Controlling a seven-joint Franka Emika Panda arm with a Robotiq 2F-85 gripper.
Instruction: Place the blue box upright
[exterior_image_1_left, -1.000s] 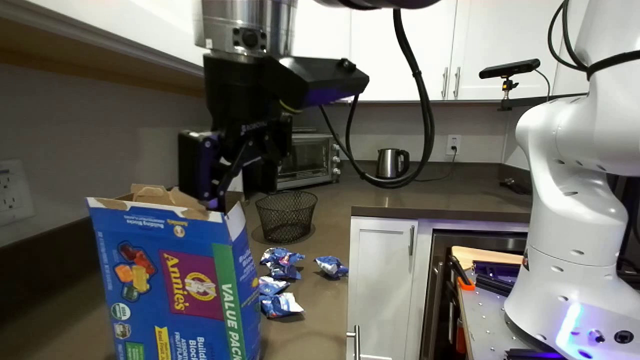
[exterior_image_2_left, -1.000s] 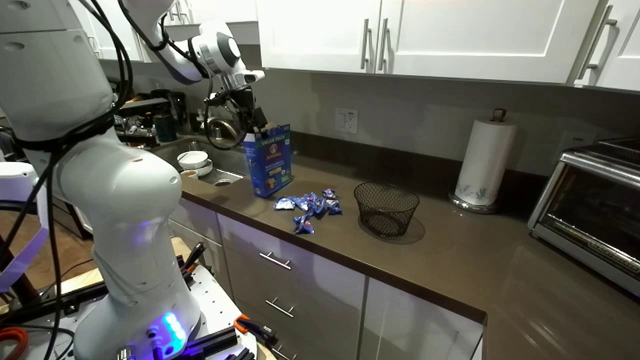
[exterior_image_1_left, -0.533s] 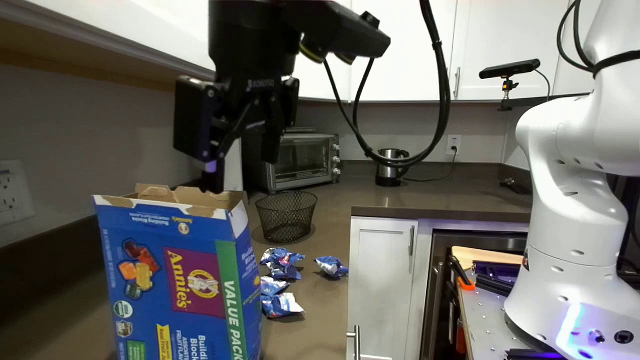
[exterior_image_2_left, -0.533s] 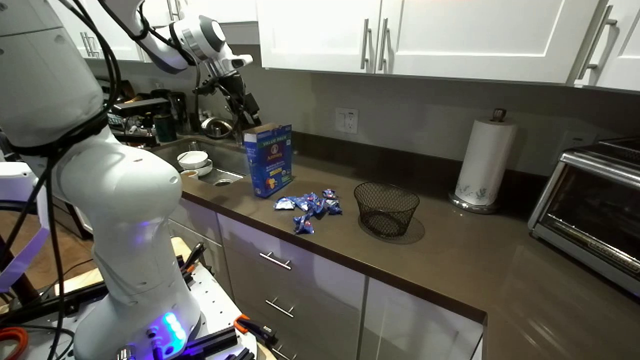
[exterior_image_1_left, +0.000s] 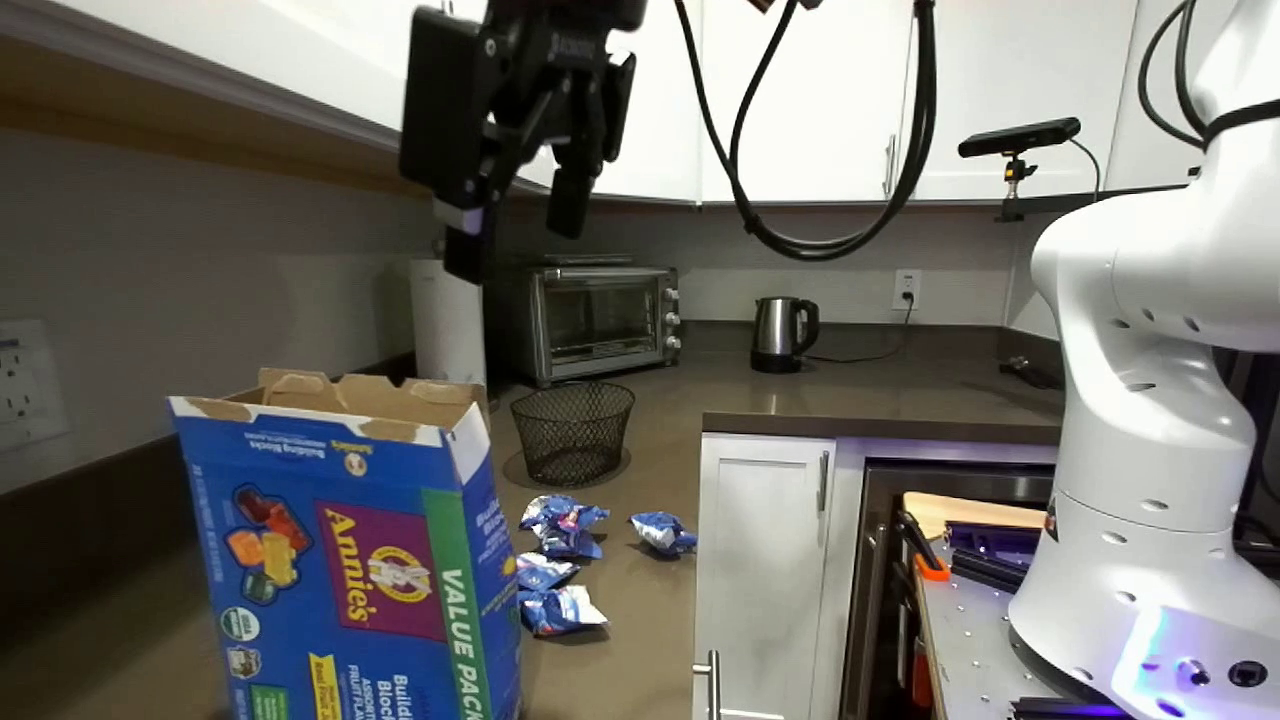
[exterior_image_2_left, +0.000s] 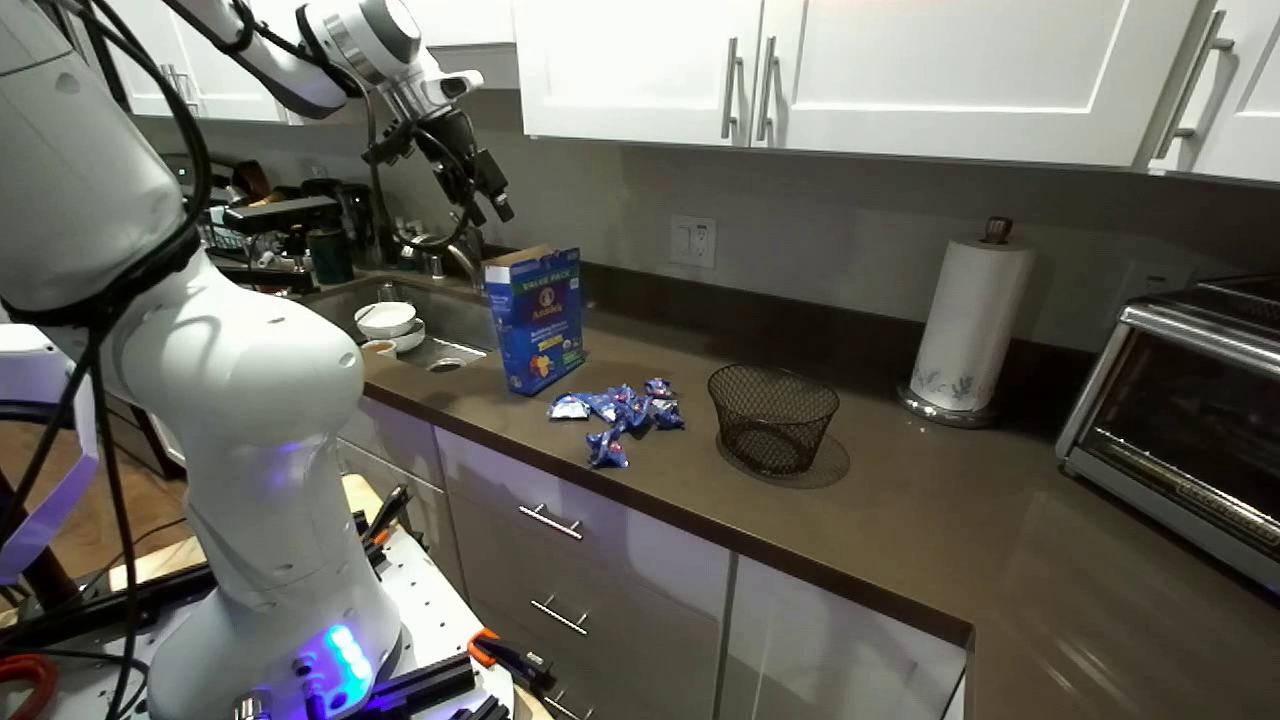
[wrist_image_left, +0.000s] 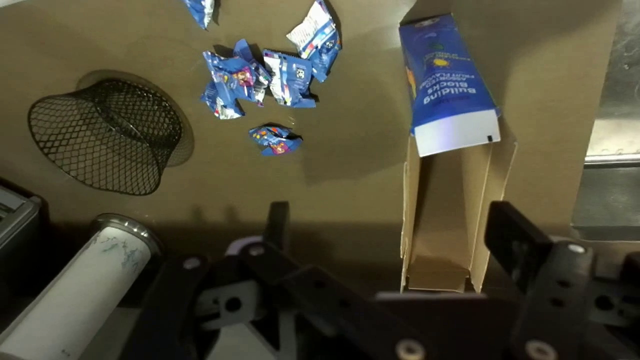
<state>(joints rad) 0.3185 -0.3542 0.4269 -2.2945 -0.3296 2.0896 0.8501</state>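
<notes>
Fingers (wrist_image_left: 515, 235) spread wide, empty, above and clear of box (exterior_image_2_left: 540, 325). Box stands upright on counter (exterior_image_2_left: 900, 540). Placing looks complete; next calls only for backing off without nudging it.

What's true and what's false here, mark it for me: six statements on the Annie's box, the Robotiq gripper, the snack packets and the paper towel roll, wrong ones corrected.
1. The Robotiq gripper hangs higher than the Annie's Building Blocks box, not touching it. True.
2. The Robotiq gripper is shut. False: it is open and holds nothing.
3. The Annie's Building Blocks box lies on its side. False: it stands upright on the countertop.
4. The blue snack packets lie outside the wire-mesh basket. True.
5. The box's top is sealed. False: it is open, and the wrist view shows brown cardboard inside.
6. The paper towel roll stands upright. True.
</notes>
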